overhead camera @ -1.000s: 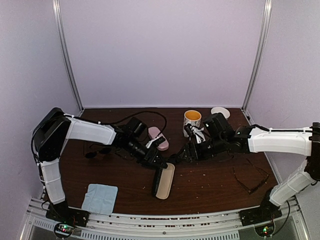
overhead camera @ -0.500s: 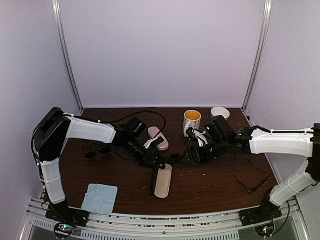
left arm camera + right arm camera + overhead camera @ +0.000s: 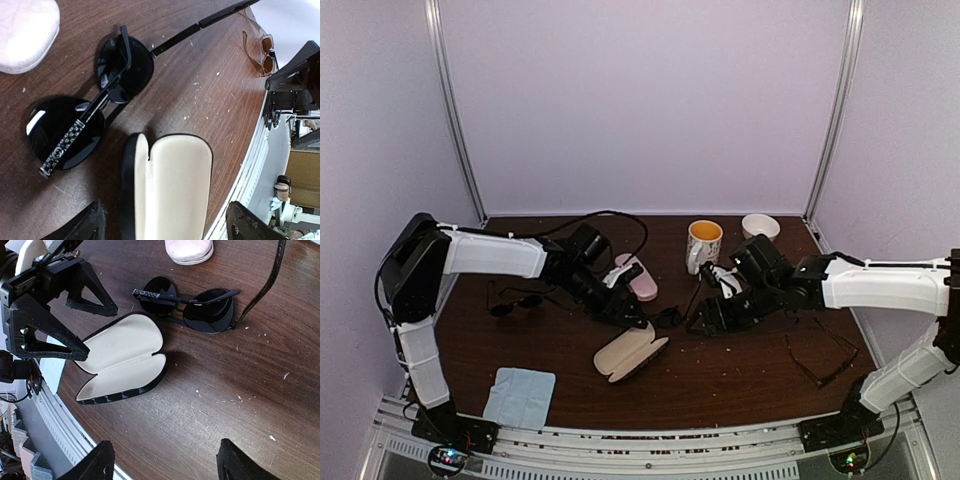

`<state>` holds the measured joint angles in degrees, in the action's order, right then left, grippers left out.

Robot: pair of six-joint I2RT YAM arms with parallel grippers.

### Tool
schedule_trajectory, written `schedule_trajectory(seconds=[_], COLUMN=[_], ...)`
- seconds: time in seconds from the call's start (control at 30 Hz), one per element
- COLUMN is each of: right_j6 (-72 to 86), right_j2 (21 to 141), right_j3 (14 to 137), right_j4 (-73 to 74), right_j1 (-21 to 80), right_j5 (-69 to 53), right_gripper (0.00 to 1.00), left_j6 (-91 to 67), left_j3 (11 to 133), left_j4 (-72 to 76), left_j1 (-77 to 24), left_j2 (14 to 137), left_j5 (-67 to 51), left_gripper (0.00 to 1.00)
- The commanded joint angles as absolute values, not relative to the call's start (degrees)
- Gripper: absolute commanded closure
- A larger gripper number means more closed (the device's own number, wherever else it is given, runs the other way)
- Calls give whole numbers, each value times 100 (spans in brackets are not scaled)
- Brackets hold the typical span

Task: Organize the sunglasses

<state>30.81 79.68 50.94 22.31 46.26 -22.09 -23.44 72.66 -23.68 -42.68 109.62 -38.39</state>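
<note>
A half-folded pair of black sunglasses (image 3: 668, 318) with dark lenses lies mid-table between my two grippers, shown close in the left wrist view (image 3: 90, 112) and the right wrist view (image 3: 192, 305). A black case (image 3: 632, 352) lies wide open, cream lining up (image 3: 175, 185) (image 3: 122, 357). My left gripper (image 3: 628, 314) (image 3: 165, 227) is open, its fingers either side of the case end without touching it. My right gripper (image 3: 705, 322) (image 3: 165, 465) is open over bare wood. A second dark pair (image 3: 515, 300) lies at left. A thin-framed pair (image 3: 820, 355) (image 3: 260, 47) lies at right.
A pink case (image 3: 635, 275) sits shut behind the left gripper. A yellow-lined mug (image 3: 704, 240) and a white bowl (image 3: 760, 225) stand at the back. A light-blue cloth (image 3: 520, 395) lies front left. A black cable (image 3: 610, 215) loops at the back.
The left gripper opened and drew back off the black case. The case, which stood on edge half open, now lies flat and wide open, turned slantwise. The right gripper barely moved.
</note>
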Motion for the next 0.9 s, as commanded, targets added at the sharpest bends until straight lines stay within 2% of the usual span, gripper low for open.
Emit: schedule_trajectory(seconds=[0.0, 0.27, 0.63, 0.87], right_j6=[2954, 3001, 2964, 3023], right_j2=[7950, 8054, 8434, 9091], right_j3=[5387, 5438, 5703, 6254], right_j4=[2460, 2470, 2483, 2516], right_j1=[4648, 4674, 4753, 4980], right_j5=[-1990, -2022, -1993, -2120], right_gripper=[29, 31, 32, 37], left_j6=[-2188, -2166, -2013, -2025], left_j3=[7426, 7427, 7083, 6453], left_j4=[-2442, -2569, -3202, -3169], left_j1=[-4197, -4151, -4097, -4096], left_j2=[10701, 10398, 9509, 8917], left_j5=[-3671, -3470, -2273, -2038], left_gripper=[13, 14, 14, 20])
